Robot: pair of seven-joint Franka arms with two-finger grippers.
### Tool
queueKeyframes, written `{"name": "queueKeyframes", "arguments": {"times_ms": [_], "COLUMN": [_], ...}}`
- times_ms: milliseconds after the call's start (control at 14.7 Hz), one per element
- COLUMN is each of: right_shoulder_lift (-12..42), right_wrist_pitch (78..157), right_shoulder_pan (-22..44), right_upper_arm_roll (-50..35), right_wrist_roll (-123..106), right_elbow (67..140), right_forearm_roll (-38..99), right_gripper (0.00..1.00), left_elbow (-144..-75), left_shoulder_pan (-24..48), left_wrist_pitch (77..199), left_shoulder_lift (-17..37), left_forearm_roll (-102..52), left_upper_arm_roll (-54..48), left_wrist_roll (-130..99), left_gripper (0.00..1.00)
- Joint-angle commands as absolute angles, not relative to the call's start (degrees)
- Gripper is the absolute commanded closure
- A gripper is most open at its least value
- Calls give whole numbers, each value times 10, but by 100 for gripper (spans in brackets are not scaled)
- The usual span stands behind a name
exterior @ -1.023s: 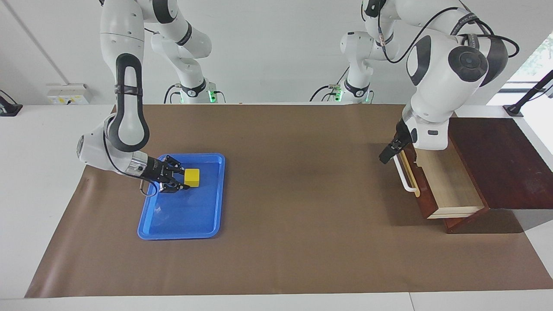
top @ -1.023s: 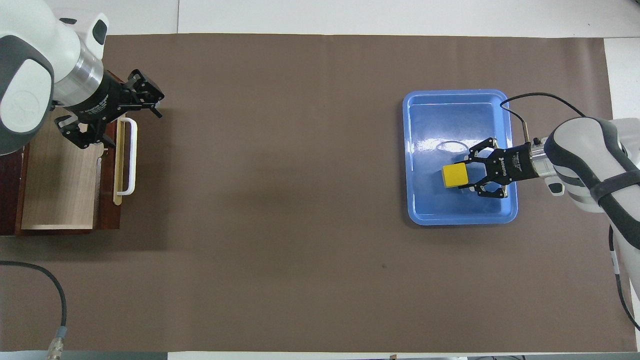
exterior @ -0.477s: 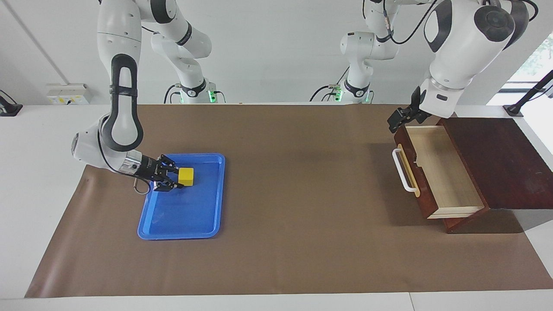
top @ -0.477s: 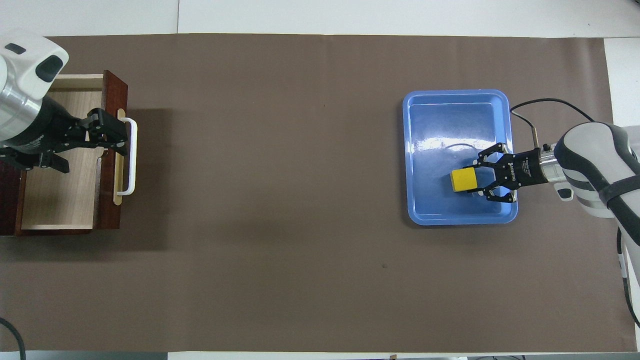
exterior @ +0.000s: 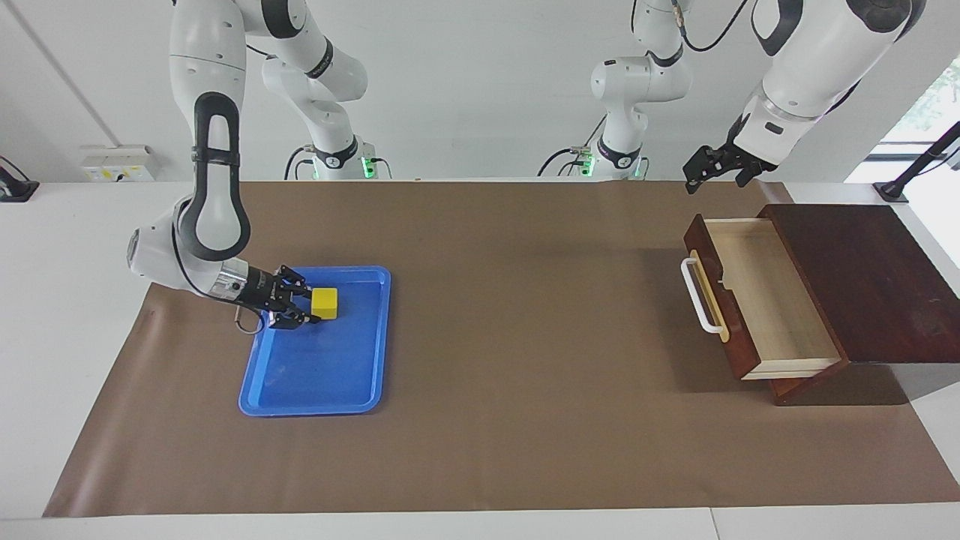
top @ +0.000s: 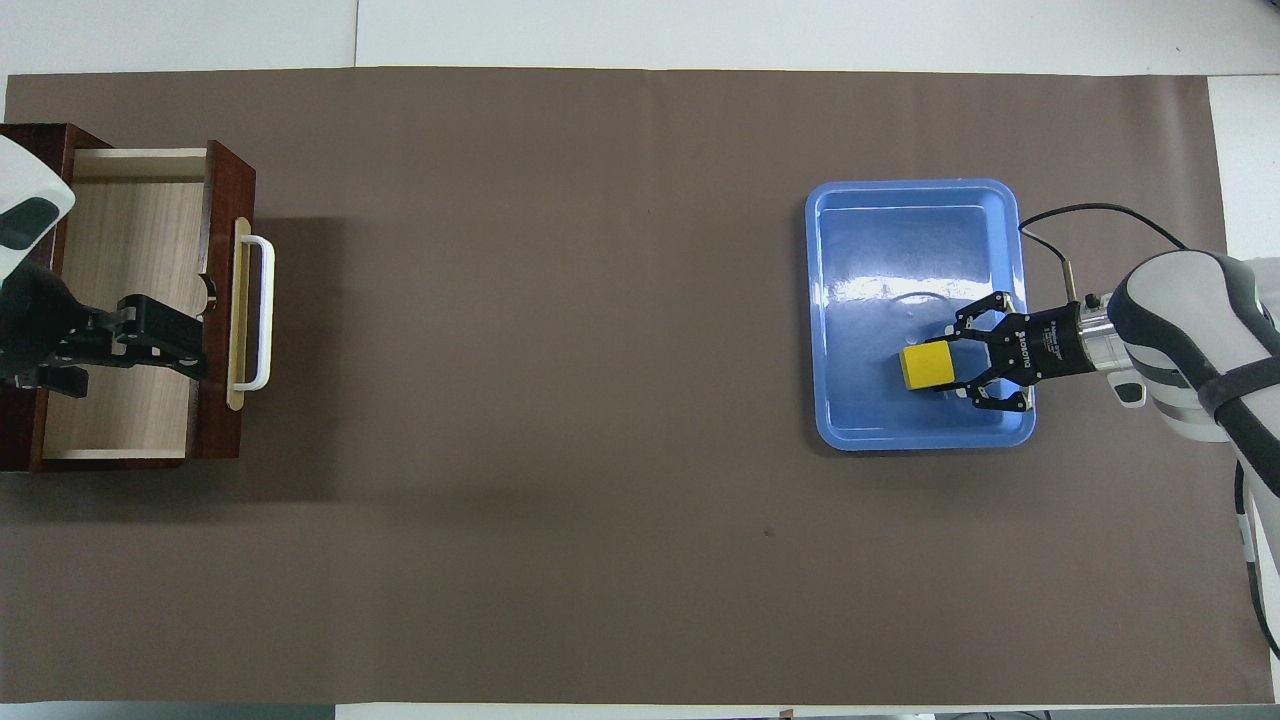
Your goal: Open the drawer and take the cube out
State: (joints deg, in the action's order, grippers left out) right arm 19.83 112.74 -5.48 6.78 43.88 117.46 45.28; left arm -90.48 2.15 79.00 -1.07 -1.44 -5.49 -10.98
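Observation:
The yellow cube [exterior: 324,303] is in the blue tray [exterior: 322,375] toward the right arm's end of the table. My right gripper [exterior: 307,307] is opening around the cube low in the tray; I cannot tell whether it rests on the floor. In the overhead view the cube [top: 926,366] sits between the right gripper's [top: 948,367] fingers. The drawer [exterior: 772,300] stands pulled open with a bare light wood interior [top: 130,220]. My left gripper [exterior: 712,180] is open, empty and raised high over the drawer [top: 190,345].
The drawer's white bar handle [exterior: 699,300] faces the middle of the table. Its dark wooden cabinet [exterior: 862,277] stands at the left arm's end. A brown mat [exterior: 525,337] covers the table between the tray [top: 900,220] and the drawer.
My left gripper has risen from the drawer's handle to high above the drawer. My right gripper has drawn back slightly toward its own end of the table, the cube moving with it.

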Motion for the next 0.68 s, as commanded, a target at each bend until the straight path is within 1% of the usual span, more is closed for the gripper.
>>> {"name": "queueKeyframes", "arguments": {"times_ms": [0, 273, 614], "right_shoulder_lift": [184, 171, 99], "right_wrist_pitch": [1117, 1070, 1063], "right_shoulder_pan": [-58, -55, -24], "right_upper_arm_roll": [65, 66, 63], "right_wrist_roll": [444, 490, 506], "right_elbow": [1173, 1120, 1092], "right_forearm_roll": [433, 379, 267], "right_gripper": [1, 0, 0], "left_elbow": [-921, -922, -940], "left_shoulder_pan": [6, 6, 0], "left_wrist_pitch": [801, 809, 819], "left_shoulder_lift": [-22, -25, -26], "left_forearm_roll": [-19, -18, -14], "left_upper_arm_roll": [-67, -66, -49], "left_wrist_roll": [-57, -20, -19], "left_gripper": [0, 0, 0]}}
